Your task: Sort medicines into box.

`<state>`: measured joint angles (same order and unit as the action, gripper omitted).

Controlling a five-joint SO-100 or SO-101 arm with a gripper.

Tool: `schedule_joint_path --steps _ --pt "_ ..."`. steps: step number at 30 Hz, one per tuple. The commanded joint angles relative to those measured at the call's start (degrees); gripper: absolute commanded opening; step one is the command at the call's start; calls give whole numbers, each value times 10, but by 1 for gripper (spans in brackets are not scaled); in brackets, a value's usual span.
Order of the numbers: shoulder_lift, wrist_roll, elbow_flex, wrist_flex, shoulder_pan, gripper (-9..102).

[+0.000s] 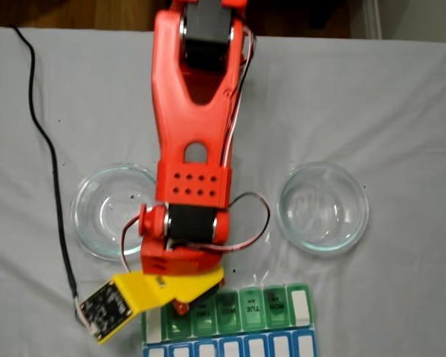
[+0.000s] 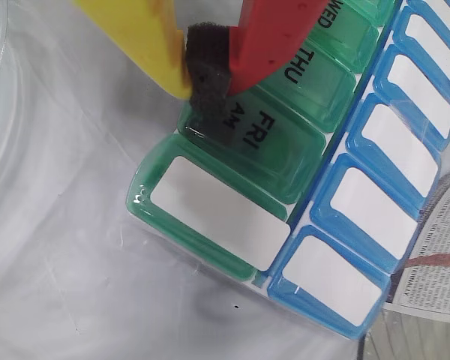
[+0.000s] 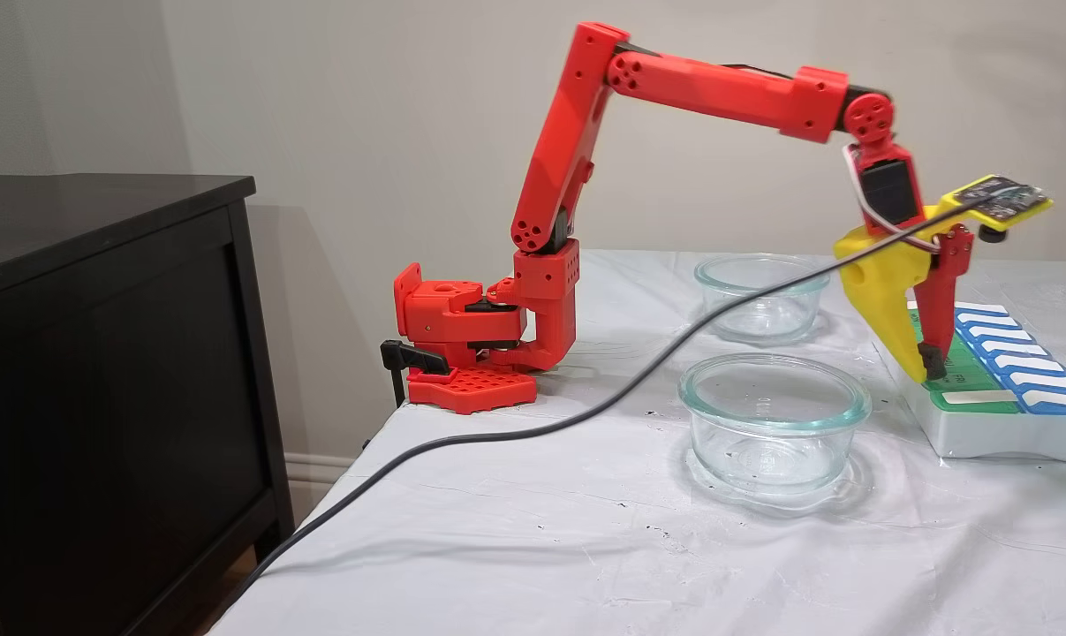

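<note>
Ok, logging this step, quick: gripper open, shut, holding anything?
Gripper: shut, pads together over the box's FRI lid; no pill visible between them.

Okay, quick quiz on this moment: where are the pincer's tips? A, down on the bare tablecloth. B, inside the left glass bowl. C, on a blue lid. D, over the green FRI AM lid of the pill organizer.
D: in the wrist view the pincer has its yellow and red tips closed together right at the green FRI AM lid of the pill organizer, away from the blue row.
</note>
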<state>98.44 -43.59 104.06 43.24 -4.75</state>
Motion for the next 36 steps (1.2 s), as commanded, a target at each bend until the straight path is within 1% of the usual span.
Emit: schedule_joint_path --steps 1,5,13,15,19,23,28,29,30,32,36 --pt "47 -4 108 -79 2 0" --pt "114 0 110 -64 4 0" --pt "317 65 118 -86 -9 0" --pt "370 92 135 -106 -14 0" --pt "500 149 215 -175 -30 0" --pt "601 156 297 -170 -31 0" --pt "759 147 457 -178 -11 0" --pt "791 158 480 -160 -11 0" --pt "803 160 486 -125 -8 0" --pt "802 146 487 -62 -2 0" --pt "841 125 539 -13 24 0"
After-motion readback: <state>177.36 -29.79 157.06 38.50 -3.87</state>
